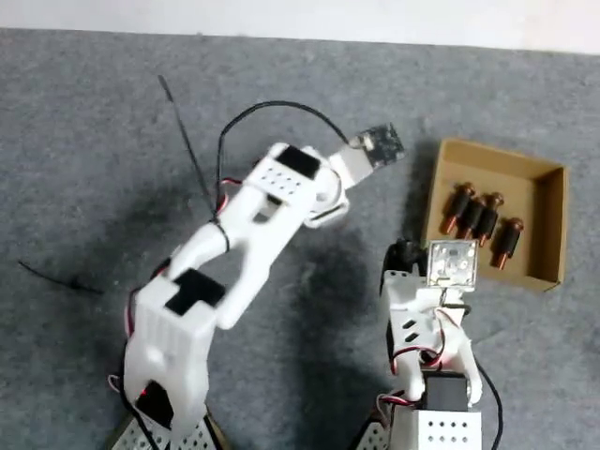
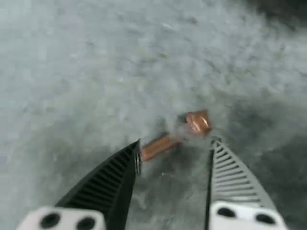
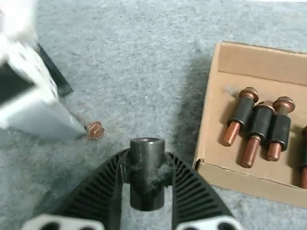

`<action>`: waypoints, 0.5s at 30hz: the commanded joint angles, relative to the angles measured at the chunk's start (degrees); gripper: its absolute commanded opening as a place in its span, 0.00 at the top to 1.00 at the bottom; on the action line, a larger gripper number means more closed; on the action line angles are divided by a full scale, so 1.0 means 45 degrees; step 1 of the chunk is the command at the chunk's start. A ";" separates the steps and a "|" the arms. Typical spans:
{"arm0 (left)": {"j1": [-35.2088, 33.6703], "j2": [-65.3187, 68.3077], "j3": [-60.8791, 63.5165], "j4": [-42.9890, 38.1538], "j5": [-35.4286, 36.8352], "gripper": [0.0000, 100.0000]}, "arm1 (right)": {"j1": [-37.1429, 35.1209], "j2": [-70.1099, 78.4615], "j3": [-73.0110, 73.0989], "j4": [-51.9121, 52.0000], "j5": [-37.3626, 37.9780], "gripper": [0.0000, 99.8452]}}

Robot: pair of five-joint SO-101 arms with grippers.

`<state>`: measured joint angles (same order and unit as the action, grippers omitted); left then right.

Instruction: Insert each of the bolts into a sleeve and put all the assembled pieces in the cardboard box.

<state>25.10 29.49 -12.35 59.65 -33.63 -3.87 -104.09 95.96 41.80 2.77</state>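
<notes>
Inside the open left claw (image 2: 175, 143), the sideways bolt (image 2: 168, 141) is being framed; the sleeve (image 3: 146, 177) is being squeezed by the right claw (image 3: 147, 157).

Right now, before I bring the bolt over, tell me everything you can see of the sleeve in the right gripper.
The sleeve is a short matte black cylinder, rubbery-looking, with pale fuzz on it. The right gripper holds it, ribbed black fingers pressing both sides. Its open end points away from the wrist, and the bore looks empty. It sits over the grey mat, beside the cardboard box, not touching it.
</notes>
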 commanded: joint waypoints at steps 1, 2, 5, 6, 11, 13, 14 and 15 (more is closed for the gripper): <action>0.0029 0.0674 -0.0869 0.0332 -0.2012 0.78 | 0.0147 -0.0264 0.0381 -0.0029 -0.0039 1.00; -0.0010 0.0928 -0.0908 0.0508 -0.2579 0.78 | 0.0147 -0.0264 0.0381 -0.0029 -0.0039 1.00; -0.0283 0.1338 -0.1162 0.0586 -0.3302 0.78 | 0.0147 -0.0264 0.0381 -0.0029 0.0020 1.00; -0.0400 0.1416 -0.1358 0.0547 -0.3302 0.78 | 0.0147 -0.0264 0.0381 -0.0029 0.0254 1.00; -0.0576 0.2335 -0.2530 0.0625 -0.3321 0.78 | 0.0088 -0.0264 0.0440 -0.0029 0.0684 1.00; -0.0537 0.2882 -0.2940 0.0625 -0.3321 0.78 | 0.0088 -0.0264 0.0440 -0.0029 0.0703 1.00; -0.0498 0.3155 -0.3136 0.0625 -0.3321 0.78 | 0.0088 -0.0264 0.0440 -0.0029 0.0723 1.00; -0.0498 0.3429 -0.3350 0.0625 -0.3321 0.78 | 0.0088 -0.0264 0.0440 -0.0029 0.0723 1.00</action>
<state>23.69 42.42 -23.60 62.46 -48.31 -3.96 -104.09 95.96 41.80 5.41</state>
